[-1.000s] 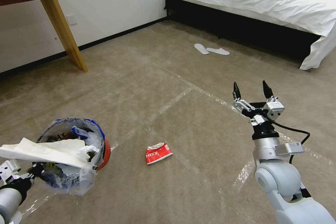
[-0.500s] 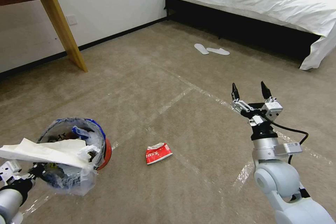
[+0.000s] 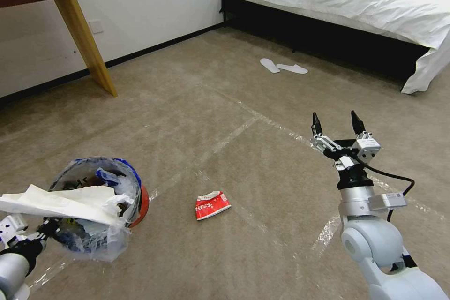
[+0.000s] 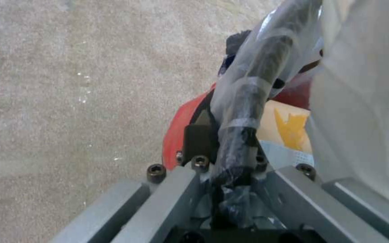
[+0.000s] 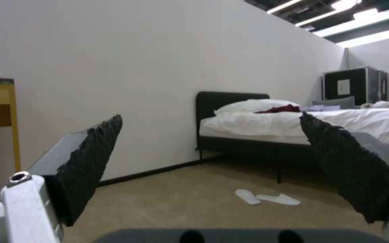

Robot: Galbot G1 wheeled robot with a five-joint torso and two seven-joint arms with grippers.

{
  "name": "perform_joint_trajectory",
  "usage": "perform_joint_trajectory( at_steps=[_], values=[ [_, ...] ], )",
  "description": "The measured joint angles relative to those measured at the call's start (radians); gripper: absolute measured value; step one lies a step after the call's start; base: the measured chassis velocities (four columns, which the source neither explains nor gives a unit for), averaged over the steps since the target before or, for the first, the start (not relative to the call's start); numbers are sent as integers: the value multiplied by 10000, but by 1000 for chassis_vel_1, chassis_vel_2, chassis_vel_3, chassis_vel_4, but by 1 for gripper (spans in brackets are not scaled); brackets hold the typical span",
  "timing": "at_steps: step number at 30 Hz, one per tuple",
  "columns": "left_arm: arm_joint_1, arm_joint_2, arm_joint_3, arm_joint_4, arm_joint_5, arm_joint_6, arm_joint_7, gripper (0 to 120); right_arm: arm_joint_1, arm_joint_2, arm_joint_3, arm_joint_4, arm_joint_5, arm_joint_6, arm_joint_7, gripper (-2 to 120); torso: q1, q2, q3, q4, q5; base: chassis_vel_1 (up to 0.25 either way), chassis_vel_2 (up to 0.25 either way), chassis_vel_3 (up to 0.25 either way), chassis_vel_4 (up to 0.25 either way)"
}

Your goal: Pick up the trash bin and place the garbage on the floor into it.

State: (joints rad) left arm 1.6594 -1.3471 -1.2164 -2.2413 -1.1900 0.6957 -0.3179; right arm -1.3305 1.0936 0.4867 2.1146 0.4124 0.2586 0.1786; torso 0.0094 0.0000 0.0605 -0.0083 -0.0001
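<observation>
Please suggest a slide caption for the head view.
Left pincer holds the round red lined trash bin; right pincer open above the beige carpet, red wrapper between.

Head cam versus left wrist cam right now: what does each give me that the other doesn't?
Head view alone: the red wrapper lying on the floor ahead, the right claw raised with open fingers and holding nothing, and white paper draped over the trash bin mouth.

Left wrist view alone: the left claw shut on the bin's bag-wrapped rim, seen close up.

Both: the red bin, its clear liner and the carpet.
</observation>
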Motion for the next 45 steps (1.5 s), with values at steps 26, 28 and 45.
perform_joint_trajectory(
  at_steps=[26,28,45],
  values=[
    [-140,6,102,154,51,-12,6,0,-206,278,-232,-122,-314,107,-63,100,0,0,0,0,-1,0,0,0,0],
    [-124,8,89,143,39,-12,6,0,-261,300,-241,-93,-356,110,-66,100,0,0,0,0,0,0,0,0,0],
    [8,-94,68,-32,46,-12,10,0,-305,277,-301,-78,-424,207,-93,100,0,0,0,0,0,0,0,0,0]
  ],
)
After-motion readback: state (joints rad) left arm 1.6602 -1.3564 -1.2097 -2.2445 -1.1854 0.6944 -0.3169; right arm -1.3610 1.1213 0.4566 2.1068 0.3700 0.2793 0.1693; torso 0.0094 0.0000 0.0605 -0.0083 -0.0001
